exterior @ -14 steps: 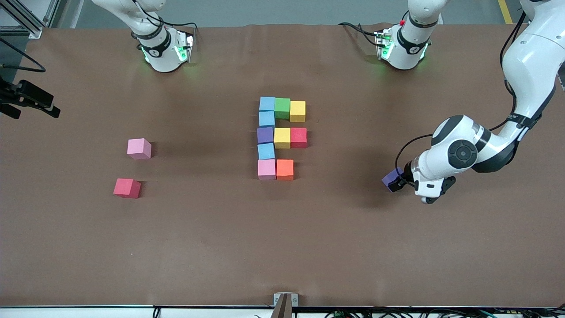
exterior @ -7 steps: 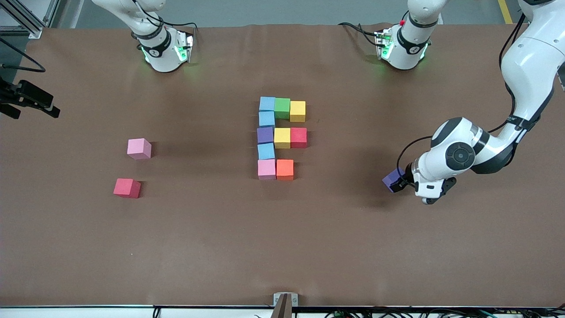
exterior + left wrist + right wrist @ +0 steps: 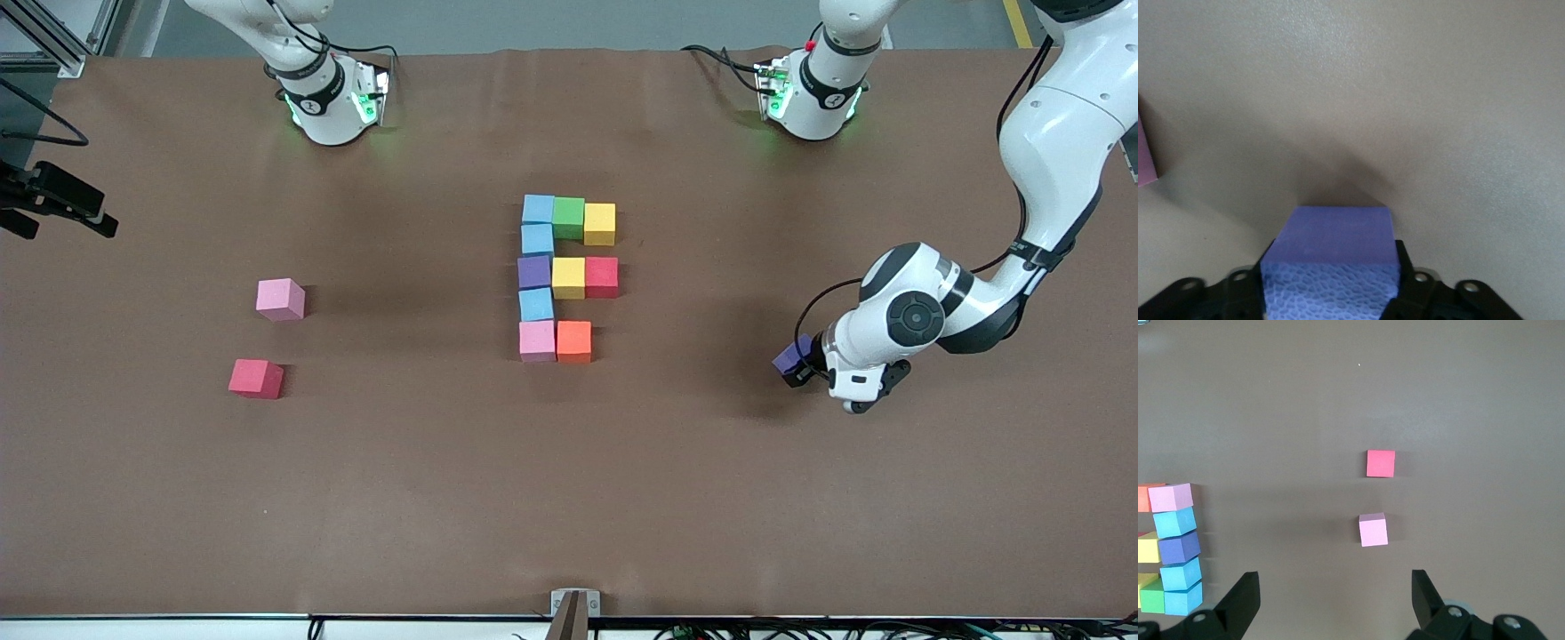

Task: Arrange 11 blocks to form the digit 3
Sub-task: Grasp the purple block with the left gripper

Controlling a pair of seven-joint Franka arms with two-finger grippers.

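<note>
**Left arm low, right arm back**

The left arm came from its base, bent sharply at the elbow, and its wrist hung low over the table toward its own end. The left gripper (image 3: 798, 366) pointed toward the middle of the table, its fingers (image 3: 1408, 270) closing around a purple block (image 3: 1330, 263). The right arm waited, folded back near its base. The right gripper (image 3: 1335, 590) was held high above the table, facing down, its two fingers spread wide with nothing between them.

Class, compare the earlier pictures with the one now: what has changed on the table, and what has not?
The left pincer is closing on the purple block, barely shifting. The block figure, the loose pink block, the loose red block and the open right pincer stayed put.
</note>
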